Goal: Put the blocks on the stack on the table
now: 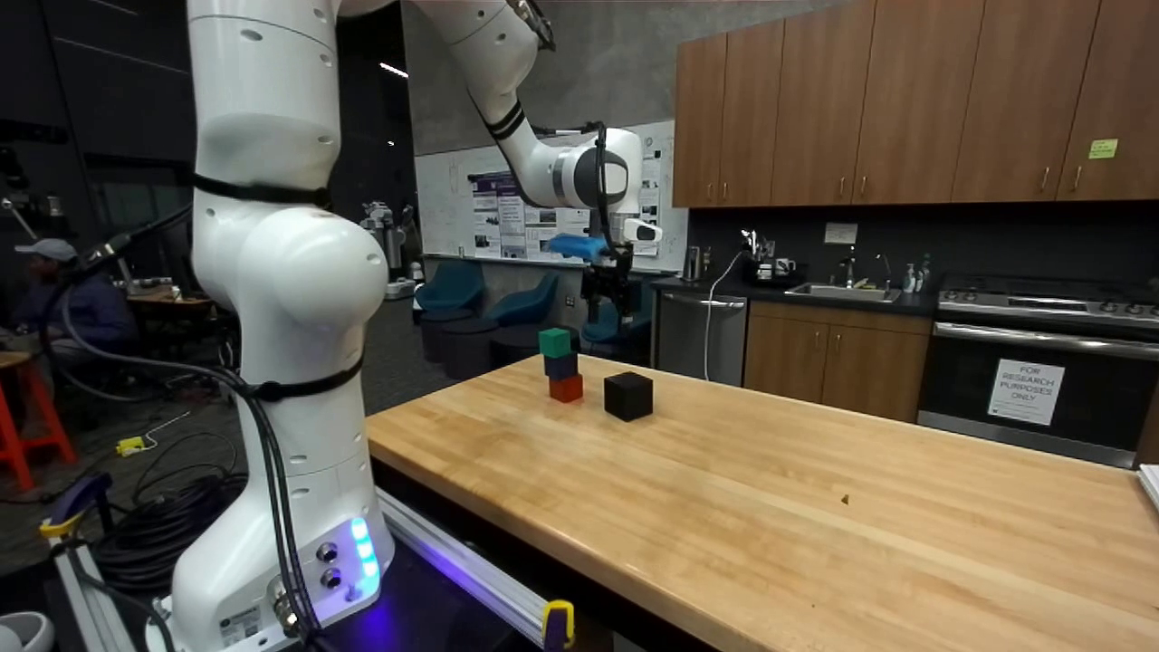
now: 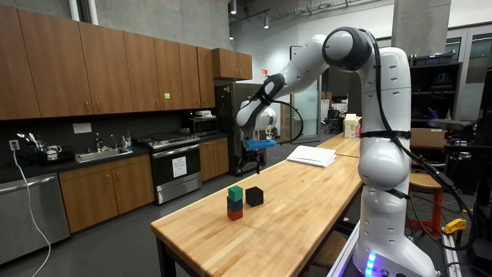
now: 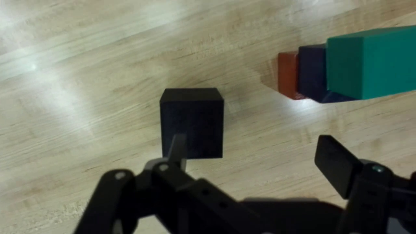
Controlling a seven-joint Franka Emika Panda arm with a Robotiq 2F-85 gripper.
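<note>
A black block sits alone on the wooden table; it also shows in an exterior view and in the wrist view. Beside it stands the stack: a green block on top, a dark navy block in the middle and a red block at the bottom. The black block looks bigger than each stacked one. In the wrist view the stack's green block is cut by the right edge. My gripper is open and empty, above the table; one finger overlaps the black block in view.
White papers lie farther along the table, with cartons beyond. A tiny dark scrap lies on the tabletop. The stack and black block stand near the table's end edge. Kitchen counter and cabinets stand apart across the floor.
</note>
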